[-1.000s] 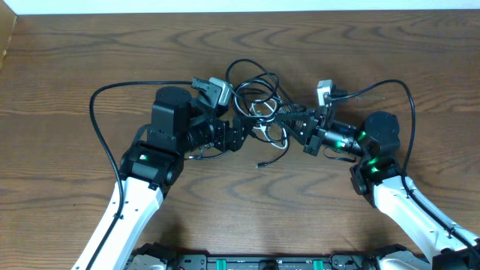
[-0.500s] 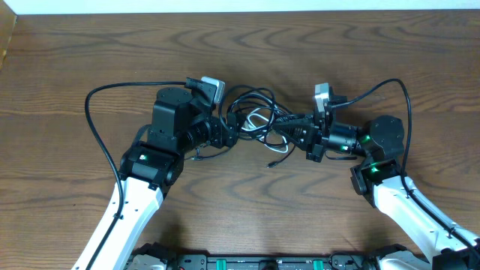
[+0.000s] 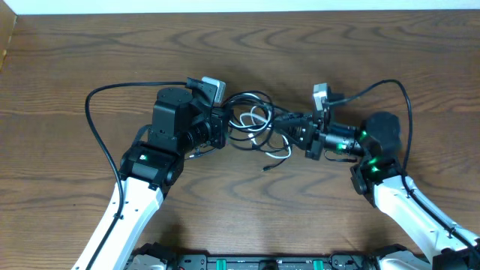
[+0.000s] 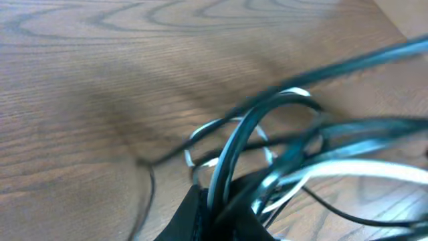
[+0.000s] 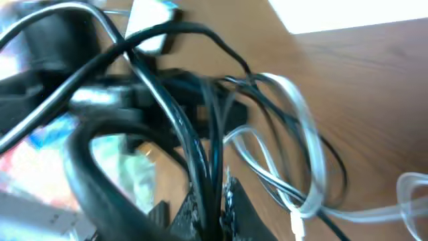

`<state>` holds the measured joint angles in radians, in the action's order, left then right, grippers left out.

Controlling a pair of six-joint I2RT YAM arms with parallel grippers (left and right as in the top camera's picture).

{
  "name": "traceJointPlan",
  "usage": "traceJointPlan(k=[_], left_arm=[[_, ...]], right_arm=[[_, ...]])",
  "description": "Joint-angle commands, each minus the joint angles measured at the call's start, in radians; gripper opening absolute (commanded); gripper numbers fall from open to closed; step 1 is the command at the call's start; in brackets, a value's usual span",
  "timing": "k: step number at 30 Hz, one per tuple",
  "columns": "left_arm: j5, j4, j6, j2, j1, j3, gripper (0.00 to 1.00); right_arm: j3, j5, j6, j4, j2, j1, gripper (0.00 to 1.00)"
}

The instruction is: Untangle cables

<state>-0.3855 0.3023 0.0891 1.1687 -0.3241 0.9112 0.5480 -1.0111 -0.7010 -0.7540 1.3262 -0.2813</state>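
Cables: black-and-white tangle, mid-worktop, nearer far edge, strung between both grippers. Left gripper clamped on black strands; right gripper likewise closed on the bundle. Best drawn apart slowly toward left and right edges, watching white loop for tightening

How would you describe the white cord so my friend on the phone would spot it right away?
Start at the wooden table, in the middle between the left gripper and the right gripper, where a tangle of thin cords is bunched. The white cord loops through that tangle; it is the only pale strand, all its neighbours being black.
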Motion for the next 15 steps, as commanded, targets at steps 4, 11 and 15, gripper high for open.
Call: traceJointPlan(k=[4, 11, 15], left_arm=[[0.036, 0.0, 0.005, -0.013, 0.004, 0.014, 0.07], [0.08, 0.0, 0.031, -0.013, 0.004, 0.014, 0.07], [0.174, 0.002, 0.115, -0.013, 0.004, 0.014, 0.07]], right_arm=[[0.007, 0.377, -0.144, 0.445, -0.001, 0.102, 0.01], [0.007, 0.463, -0.158, 0.765, -0.001, 0.235, 0.01], [0.007, 0.497, -0.151, 0.883, -0.001, 0.291, 0.01]])
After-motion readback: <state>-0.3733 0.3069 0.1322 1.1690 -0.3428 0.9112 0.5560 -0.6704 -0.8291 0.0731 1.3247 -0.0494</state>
